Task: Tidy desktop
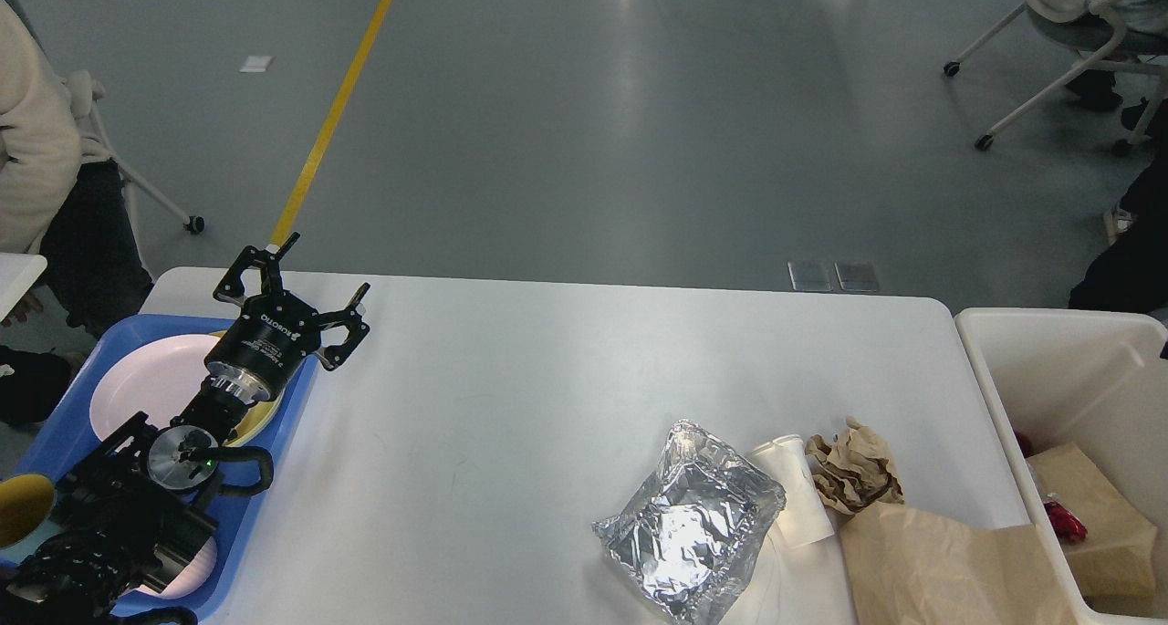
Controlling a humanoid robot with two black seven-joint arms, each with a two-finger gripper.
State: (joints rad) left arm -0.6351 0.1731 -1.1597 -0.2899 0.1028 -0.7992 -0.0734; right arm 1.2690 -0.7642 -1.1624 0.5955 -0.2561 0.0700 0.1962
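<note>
Desktop [511, 397] bears foil pack [689, 526], cup [792, 490], paper bag [949, 566], tray [265, 506].
</note>
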